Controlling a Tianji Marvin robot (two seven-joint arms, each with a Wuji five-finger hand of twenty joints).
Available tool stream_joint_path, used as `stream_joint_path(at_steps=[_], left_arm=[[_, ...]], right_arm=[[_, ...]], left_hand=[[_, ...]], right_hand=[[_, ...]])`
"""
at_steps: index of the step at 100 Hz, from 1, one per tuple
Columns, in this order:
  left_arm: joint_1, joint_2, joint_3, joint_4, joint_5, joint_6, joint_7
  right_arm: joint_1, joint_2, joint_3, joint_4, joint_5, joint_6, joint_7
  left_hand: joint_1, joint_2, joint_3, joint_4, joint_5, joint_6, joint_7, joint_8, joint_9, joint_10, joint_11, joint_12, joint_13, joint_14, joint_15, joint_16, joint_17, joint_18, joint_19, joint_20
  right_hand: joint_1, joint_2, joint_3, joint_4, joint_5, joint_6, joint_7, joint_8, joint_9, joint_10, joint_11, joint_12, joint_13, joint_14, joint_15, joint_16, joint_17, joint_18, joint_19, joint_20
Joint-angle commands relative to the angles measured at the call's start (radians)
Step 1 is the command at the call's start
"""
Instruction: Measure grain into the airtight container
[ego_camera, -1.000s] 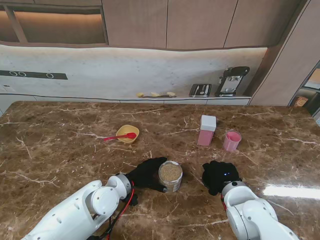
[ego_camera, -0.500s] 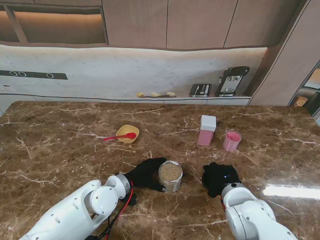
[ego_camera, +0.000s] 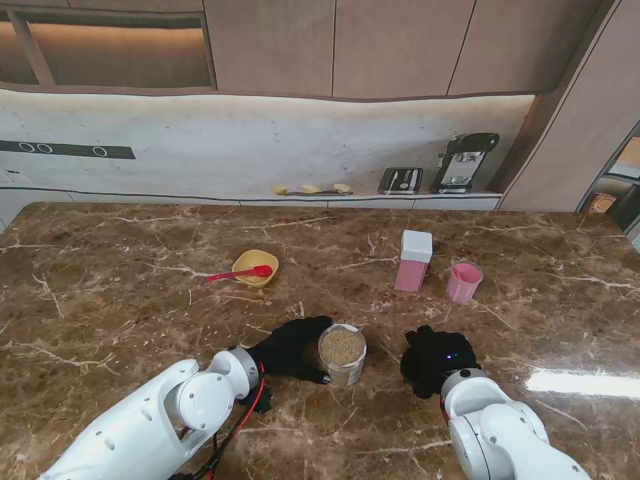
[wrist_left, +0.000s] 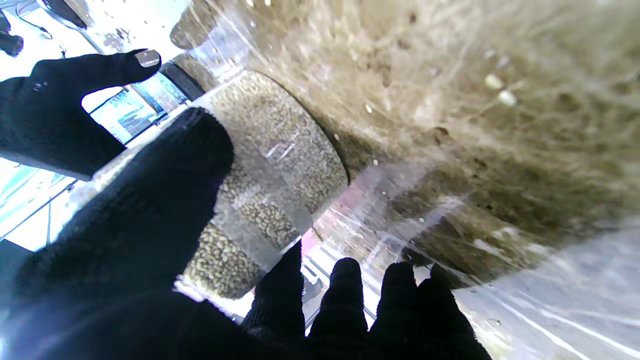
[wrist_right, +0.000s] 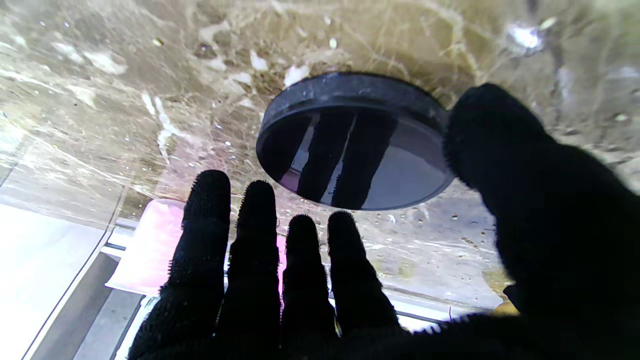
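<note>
A clear jar of grain (ego_camera: 342, 353) stands uncovered on the marble table, near me at the middle. My left hand (ego_camera: 290, 347) is closed around its left side. In the left wrist view the thumb (wrist_left: 160, 200) lies across the jar (wrist_left: 275, 160) and the fingers (wrist_left: 350, 300) reach past its other side. My right hand (ego_camera: 435, 358) hovers palm down to the right of the jar, fingers spread. The right wrist view shows a black round lid (wrist_right: 350, 145) flat on the table under that hand (wrist_right: 280, 280), the thumb (wrist_right: 525, 200) at its rim. The stand view hides the lid.
A yellow bowl (ego_camera: 255, 267) with a red spoon (ego_camera: 238, 273) sits farther away on the left. A pink container with a white lid (ego_camera: 414, 260) and a pink cup (ego_camera: 464, 281) stand farther back on the right. A counter with appliances runs behind the table.
My right hand has opened slightly over the lid. The left hand and the jar have hardly moved.
</note>
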Motion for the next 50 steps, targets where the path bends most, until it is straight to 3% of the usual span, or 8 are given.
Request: stream_joint_path(at_steps=[1,15,35,42,44,50], left_arm=[[0.009,0.003,0.005,0.000,0.002,0.005,-0.004],[0.010,0.006,0.004,-0.010,0.004,0.006,-0.014],[0.012,0.016,-0.008,-0.025,0.008,-0.001,-0.041],[0.017,0.019,-0.017,-0.032,0.012,-0.006,-0.045],[0.020,0.020,-0.021,-0.036,0.014,-0.007,-0.046],[0.030,0.024,-0.036,-0.048,0.024,-0.010,-0.050]], right_arm=[[-0.009,0.001,-0.001,0.003,0.001,0.005,0.025],[-0.017,0.000,0.008,-0.006,0.007,-0.004,0.020],[-0.045,-0.006,0.042,-0.037,0.030,-0.013,-0.041],[-0.056,-0.009,0.055,-0.050,0.042,-0.019,-0.069],[-0.060,-0.010,0.059,-0.053,0.045,-0.020,-0.079],[-0.070,-0.013,0.070,-0.060,0.055,-0.028,-0.115]], left_hand=[[0.018,0.057,0.041,0.050,-0.022,-0.073,0.030,0.002,-0.031,-0.025,-0.029,0.007,-0.022,0.034,-0.009,0.009,0.034,0.117,0.086,0.045],[0.006,0.036,0.031,0.052,-0.027,-0.060,-0.030,-0.028,-0.031,-0.021,-0.033,-0.003,-0.024,0.035,-0.016,0.006,0.034,0.116,0.079,0.046],[-0.064,-0.025,-0.066,0.052,-0.033,0.018,-0.421,-0.176,-0.032,-0.011,-0.049,-0.063,-0.032,0.039,-0.041,-0.001,0.032,0.110,0.037,0.050],[-0.075,-0.038,-0.093,0.049,-0.034,0.037,-0.468,-0.210,-0.033,-0.009,-0.051,-0.075,-0.032,0.040,-0.042,-0.003,0.030,0.110,0.030,0.053],[-0.075,-0.041,-0.106,0.050,-0.031,0.042,-0.467,-0.286,-0.034,-0.008,-0.049,-0.087,-0.032,0.040,-0.042,-0.006,0.031,0.109,0.022,0.059],[-0.080,-0.052,-0.115,0.047,-0.034,0.049,-0.475,-0.322,-0.035,-0.007,-0.053,-0.095,-0.033,0.041,-0.043,-0.008,0.029,0.106,0.017,0.060]], right_hand=[[-0.049,0.007,0.001,0.007,-0.063,0.040,-0.024,-0.009,-0.057,0.024,-0.022,-0.015,-0.058,-0.006,-0.011,-0.022,-0.037,-0.007,-0.030,-0.011],[-0.087,0.047,-0.050,0.012,-0.148,0.074,-0.075,0.010,-0.112,0.044,-0.107,-0.088,-0.140,0.009,-0.060,-0.070,-0.110,0.002,-0.108,0.011],[-0.110,0.106,-0.112,0.016,-0.172,0.077,-0.096,0.025,-0.118,0.044,-0.165,-0.097,-0.202,0.010,-0.124,-0.113,-0.165,-0.005,-0.175,0.010],[-0.101,0.120,-0.139,0.021,-0.171,0.077,-0.098,0.028,-0.118,0.045,-0.163,-0.091,-0.203,0.009,-0.129,-0.116,-0.191,-0.002,-0.201,0.003],[-0.102,0.123,-0.142,0.022,-0.171,0.078,-0.099,0.028,-0.118,0.045,-0.163,-0.091,-0.206,0.010,-0.130,-0.117,-0.201,0.000,-0.208,0.001],[-0.102,0.126,-0.149,0.023,-0.169,0.077,-0.099,0.029,-0.117,0.043,-0.164,-0.091,-0.212,0.010,-0.137,-0.121,-0.212,0.003,-0.221,-0.004]])
